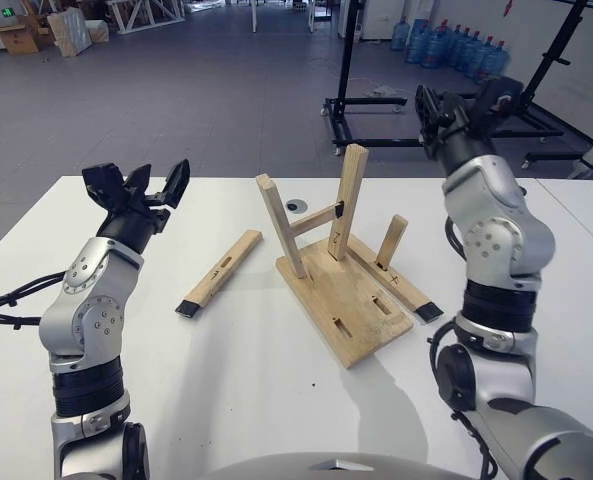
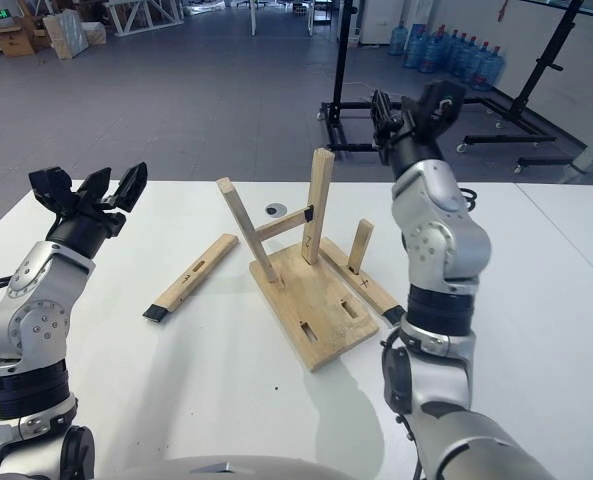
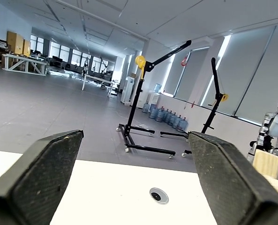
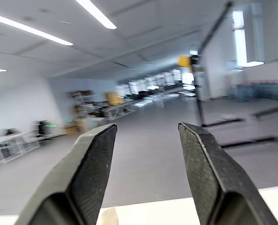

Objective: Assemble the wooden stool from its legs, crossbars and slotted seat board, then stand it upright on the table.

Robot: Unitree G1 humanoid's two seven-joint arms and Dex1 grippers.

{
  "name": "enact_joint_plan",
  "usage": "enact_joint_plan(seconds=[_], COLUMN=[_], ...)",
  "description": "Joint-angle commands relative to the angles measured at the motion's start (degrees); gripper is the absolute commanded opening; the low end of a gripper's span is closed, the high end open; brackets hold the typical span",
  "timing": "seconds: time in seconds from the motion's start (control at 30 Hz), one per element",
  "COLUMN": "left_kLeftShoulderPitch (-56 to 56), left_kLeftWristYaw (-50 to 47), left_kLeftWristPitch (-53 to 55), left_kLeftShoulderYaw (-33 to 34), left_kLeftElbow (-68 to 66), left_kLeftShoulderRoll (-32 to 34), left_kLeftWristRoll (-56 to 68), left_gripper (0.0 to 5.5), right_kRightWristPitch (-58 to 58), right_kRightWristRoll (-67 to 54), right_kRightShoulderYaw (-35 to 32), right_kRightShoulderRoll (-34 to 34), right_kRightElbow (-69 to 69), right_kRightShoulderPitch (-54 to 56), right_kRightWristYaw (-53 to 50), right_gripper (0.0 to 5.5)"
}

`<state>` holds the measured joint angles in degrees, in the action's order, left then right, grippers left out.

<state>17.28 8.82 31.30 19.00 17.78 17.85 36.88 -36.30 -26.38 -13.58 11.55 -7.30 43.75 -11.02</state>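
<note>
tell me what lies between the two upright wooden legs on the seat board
A short wooden crossbar joins the two upright wooden legs, seen in the left eye view.

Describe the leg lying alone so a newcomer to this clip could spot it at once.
On the white table, find the seat board in the middle, with two upright legs standing in it. On the robot's left of the board, apart from it, the loose leg lies flat. Unlike the right leg, it has no crossbar sticking up from it.
</note>
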Motion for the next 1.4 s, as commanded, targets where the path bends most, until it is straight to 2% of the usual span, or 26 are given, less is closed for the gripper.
enact_joint_plan(seconds=[0.03, 0.33, 0.57, 0.63, 0.7, 0.83, 1.0, 1.13, 1.23, 1.3, 1.4], left_kLeftShoulderPitch=[1.0, 0.7, -0.4, -0.4, -0.2, 0.1, 0.0, -2.5, -9.2, -12.8, -15.0], left_kLeftWristYaw=[-0.4, -0.3, -0.2, -0.2, -0.4, -0.4, -0.4, -2.5, -3.2, -3.3, -4.6], left_kLeftWristPitch=[-0.2, -0.2, -0.3, -0.3, -0.3, -0.4, -0.6, 1.8, 5.1, 6.6, 9.0], left_kLeftShoulderYaw=[-0.2, -0.3, -0.4, -0.4, -0.4, -1.0, 0.0, 2.2, 2.3, 0.6, -2.9], left_kLeftElbow=[-0.2, -0.2, 0.0, 0.1, 0.1, 0.4, 0.8, 3.3, 7.6, 10.0, 10.9], left_kLeftShoulderRoll=[0.1, 0.1, -0.4, -0.5, -0.8, -1.2, -1.0, -1.1, -1.6, -1.6, -1.0], left_kLeftWristRoll=[-0.7, -0.8, -1.1, -1.1, -1.3, -1.7, -1.1, 0.5, 2.4, 2.1, -0.6], left_gripper=[4.08, 4.08, 4.08, 4.08, 4.08, 4.08, 4.08, 4.08, 4.08, 4.08, 4.52], right_kRightWristPitch=[-1.4, 1.5, 16.0, 16.1, 13.6, 7.8, 3.7, -3.2, -6.6, -6.9, -4.5], right_kRightWristRoll=[2.7, 5.7, 12.2, 10.3, 7.2, 3.8, 4.0, -0.1, -4.6, -5.4, -2.8], right_kRightShoulderYaw=[0.9, 0.6, 3.4, 1.9, -0.4, -4.5, -7.1, -6.4, -6.9, -5.5, -1.7], right_kRightShoulderRoll=[-1.5, -2.4, -4.7, -5.0, -3.8, 2.5, 13.4, 26.1, 33.1, 35.2, 33.3], right_kRightElbow=[2.1, 6.9, 30.0, 28.4, 24.2, 16.6, 12.5, 9.9, 6.5, 5.1, 7.3], right_kRightShoulderPitch=[2.0, 0.3, -14.2, -11.7, -4.8, 5.3, 7.0, -1.7, -14.1, -22.5, -29.2], right_kRightWristYaw=[-2.3, -0.9, 6.2, 7.2, 7.5, 7.3, 11.6, 29.4, 44.5, 51.4, 53.3], right_gripper=[2.43, 2.43, 2.43, 2.43, 2.43, 2.43, 2.43, 2.43, 2.43, 2.63, 3.1])
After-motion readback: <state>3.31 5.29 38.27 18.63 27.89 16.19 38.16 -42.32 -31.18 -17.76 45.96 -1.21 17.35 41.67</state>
